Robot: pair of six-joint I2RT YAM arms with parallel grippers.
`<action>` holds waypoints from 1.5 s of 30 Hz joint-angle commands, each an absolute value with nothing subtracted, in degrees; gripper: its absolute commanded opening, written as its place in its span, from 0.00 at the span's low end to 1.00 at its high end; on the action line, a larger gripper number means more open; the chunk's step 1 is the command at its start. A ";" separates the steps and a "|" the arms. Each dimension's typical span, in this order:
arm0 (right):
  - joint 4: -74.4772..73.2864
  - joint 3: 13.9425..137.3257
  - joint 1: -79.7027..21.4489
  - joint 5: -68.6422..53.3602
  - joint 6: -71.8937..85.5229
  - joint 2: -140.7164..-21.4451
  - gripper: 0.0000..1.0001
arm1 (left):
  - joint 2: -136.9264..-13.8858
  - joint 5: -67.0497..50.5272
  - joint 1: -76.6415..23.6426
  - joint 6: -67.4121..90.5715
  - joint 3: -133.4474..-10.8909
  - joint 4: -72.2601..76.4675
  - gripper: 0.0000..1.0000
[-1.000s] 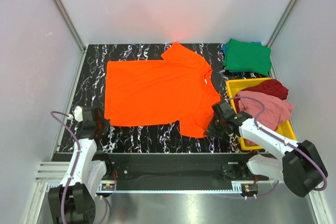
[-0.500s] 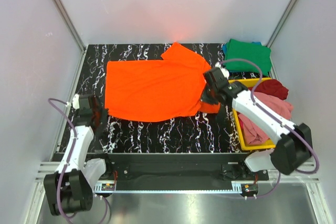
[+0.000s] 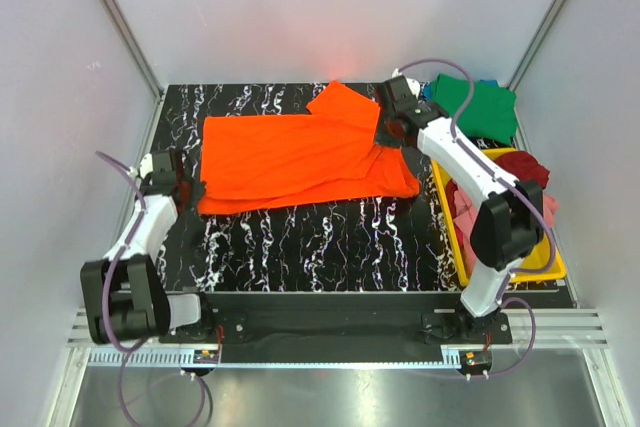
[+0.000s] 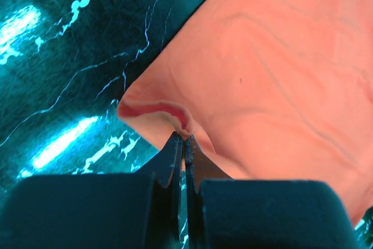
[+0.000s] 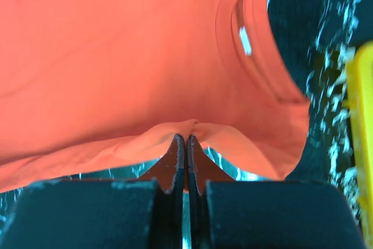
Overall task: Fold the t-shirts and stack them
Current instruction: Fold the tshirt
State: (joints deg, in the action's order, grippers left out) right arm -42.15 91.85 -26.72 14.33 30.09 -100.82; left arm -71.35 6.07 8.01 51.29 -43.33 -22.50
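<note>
Your left gripper (image 4: 183, 142) has its fingers pressed together with no gap between them, and a small raised pucker of the orange t-shirt (image 4: 262, 74) sits right at their tips. The cloth runs away from the tips up and to the right in the left wrist view, and the dark marbled table (image 4: 64, 45) shows bare on the other side. From above, that gripper (image 3: 186, 187) sits at the near left corner of the orange t-shirt (image 3: 290, 162).

Your right gripper (image 5: 186, 142) is also pinched tight, with a lifted ridge of the shirt's edge caught at the fingertips. Beyond the ridge the orange t-shirt (image 5: 116, 56) fills the right wrist view, and its collar (image 5: 256, 68) with a small white label (image 5: 245, 40) curves off to the right. In the overhead view this gripper (image 3: 391, 128) is at the shirt's far right, near the collar.

The shirt lies spread across the middle of the table (image 3: 320, 247), with one sleeve pointing to the far edge.

A green t-shirt (image 3: 470, 107) lies just beyond the right gripper, with a sliver of a blue t-shirt (image 3: 488, 82) showing behind it. The yellow tray (image 3: 547, 267) on the right holds a dark red t-shirt (image 3: 520, 169) and a pink t-shirt (image 3: 465, 212), partly hidden by the right arm.
</note>
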 commanded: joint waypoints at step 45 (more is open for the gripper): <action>-25.58 65.83 -10.90 -6.42 35.42 -100.45 0.64 | -77.96 -2.64 11.95 51.15 -37.09 -13.18 0.73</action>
